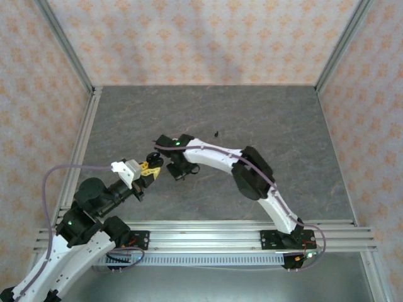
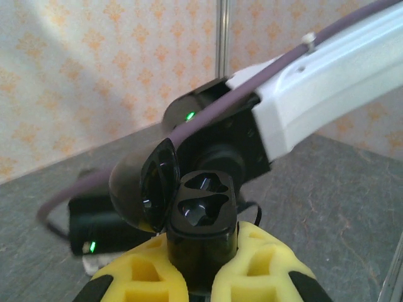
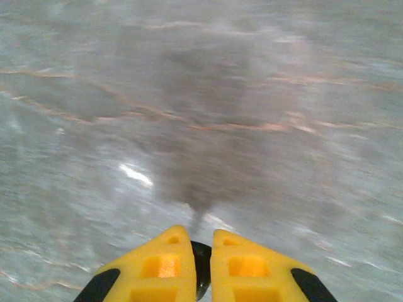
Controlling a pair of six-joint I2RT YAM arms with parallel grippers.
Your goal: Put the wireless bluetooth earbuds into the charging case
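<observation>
Left claw (image 2: 200,277) clamps the open charging case (image 2: 201,217); right claw (image 3: 198,242) is pinched shut.
Left wrist view: both sockets are empty, the lid (image 2: 146,189) is swung aside, and the case bottom is hidden. Right wrist view: over a blurred table (image 3: 94,126), a black earbud (image 3: 200,270) sits pinched, mostly hidden. Top view: a black speck (image 1: 216,133), too small to identify.
</observation>
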